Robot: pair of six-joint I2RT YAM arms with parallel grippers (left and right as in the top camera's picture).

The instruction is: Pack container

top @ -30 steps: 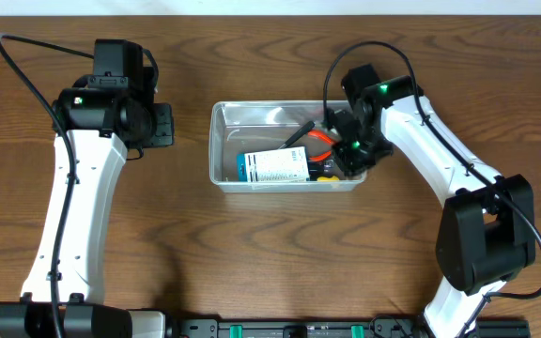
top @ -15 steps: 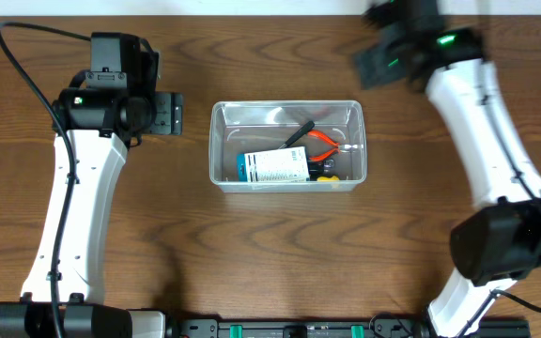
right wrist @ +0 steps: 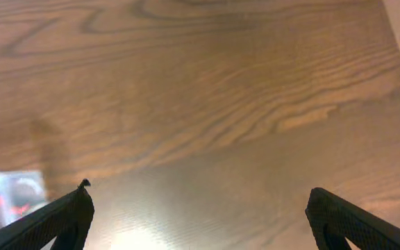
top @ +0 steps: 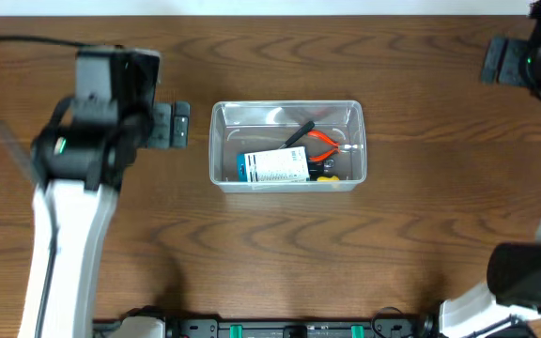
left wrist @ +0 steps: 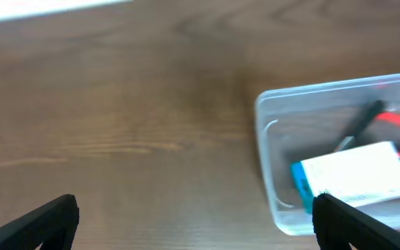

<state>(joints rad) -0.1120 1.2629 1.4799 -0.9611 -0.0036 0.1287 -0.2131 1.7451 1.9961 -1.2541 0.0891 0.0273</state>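
Overhead, the container (top: 269, 116) sits between left tool (left wrist: 193, 208) and right tool (right wrist: 196, 194), both spread wide, holding nothing.

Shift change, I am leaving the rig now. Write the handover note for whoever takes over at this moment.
Left gripper: open, holding nothing, just left of the clear rectangular plastic container.
Right gripper: open, holding nothing, over the far right corner of the wooden table.
In the container: blue-and-white box, orange-handled pliers, black-handled tool, and a small yellow item too small to identify.
Done: these items are packed.
Left: probably nothing. No other loose item or lid shows in any view, so check before closing out.
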